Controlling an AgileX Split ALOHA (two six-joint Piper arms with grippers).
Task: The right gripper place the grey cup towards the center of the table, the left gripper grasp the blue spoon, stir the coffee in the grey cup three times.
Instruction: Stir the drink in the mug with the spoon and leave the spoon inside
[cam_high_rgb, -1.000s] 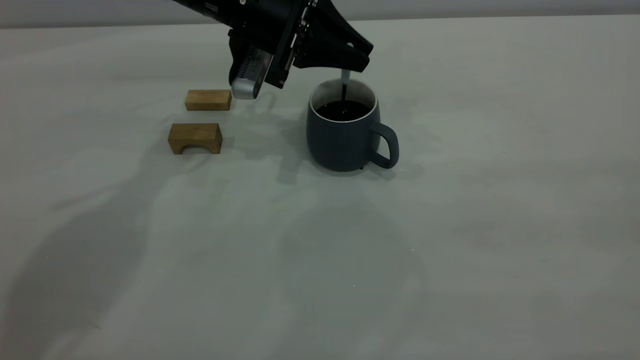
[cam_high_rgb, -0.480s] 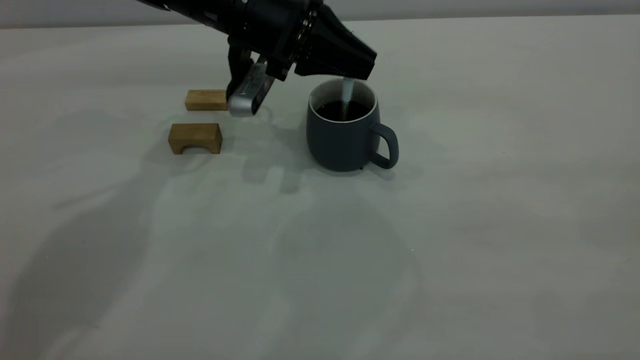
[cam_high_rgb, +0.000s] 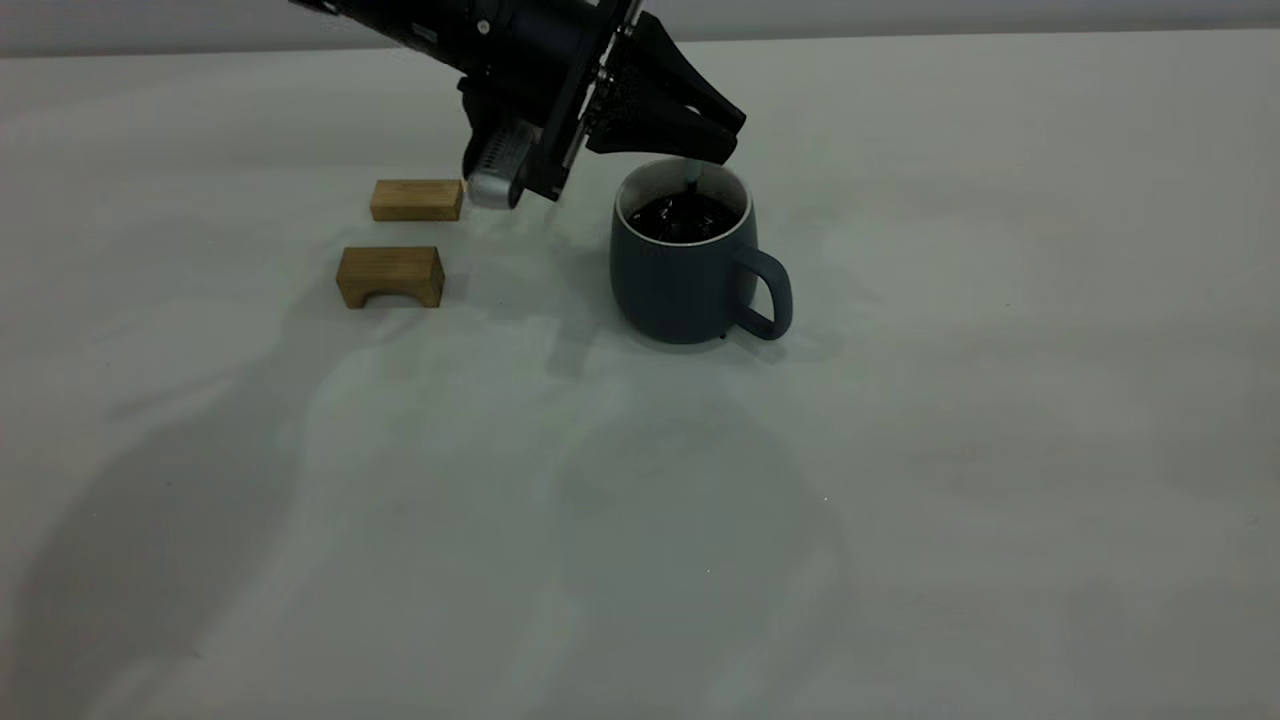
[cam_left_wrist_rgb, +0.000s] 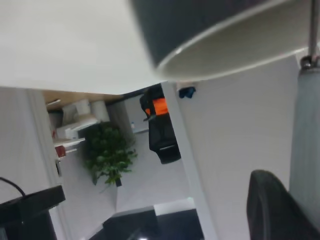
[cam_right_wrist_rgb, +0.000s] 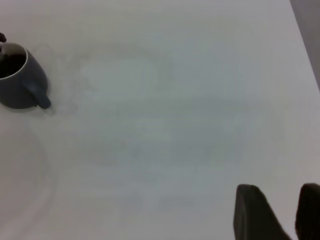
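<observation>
The grey cup (cam_high_rgb: 685, 265) stands upright near the middle of the counter (cam_high_rgb: 900, 450), handle toward the right edge, and the placing step is judged done. The left gripper (cam_high_rgb: 690, 140) is held just above the cup's rim, pinching the blue spoon (cam_high_rgb: 692, 176) by its handle; the neck drops into the coffee (cam_high_rgb: 685, 218), whose surface is rippled. Stirring is judged under way. The right gripper (cam_right_wrist_rgb: 277, 215) is parked well apart from the cup toward the right edge, fingers spread, empty. Two wooden blocks (cam_high_rgb: 392, 275) lie toward the left edge, clear of the work. For a clean stir, small circles should be traced well inside the rim, the wall not pushed, and the coffee not slopped over the edge.
</observation>
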